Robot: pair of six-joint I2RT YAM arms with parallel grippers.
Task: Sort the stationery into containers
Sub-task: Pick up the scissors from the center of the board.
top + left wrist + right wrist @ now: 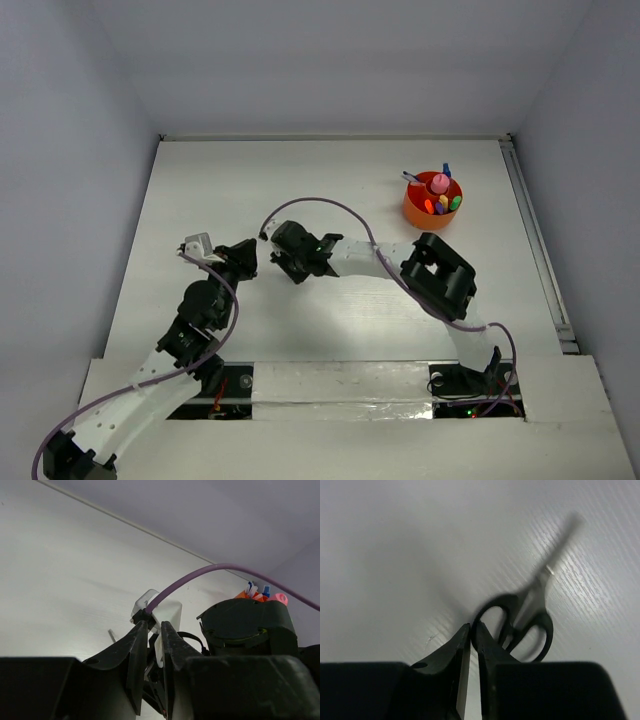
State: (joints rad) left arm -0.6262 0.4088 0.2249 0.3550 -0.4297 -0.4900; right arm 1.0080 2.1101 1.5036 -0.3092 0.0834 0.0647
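The black-handled scissors (532,602) hang blurred just above the white table. My right gripper (473,627) is shut on the rim of their left finger ring, blades pointing away up and to the right. In the top view the right gripper (295,265) sits mid-table, tip to tip with my left gripper (243,262). Seen from the left wrist, the left gripper (154,625) stands slightly open with nothing between its fingers, and a black handle loop (189,633) shows just past them. The orange cup (420,215) at the back right holds several highlighters and pens around a pink knob (439,183).
The right arm's purple cable (200,575) arcs over the left gripper, and its black wrist (245,625) fills the space beside it. The cup (256,597) peeks over that wrist. A raised white rail (535,240) runs along the table's right edge.
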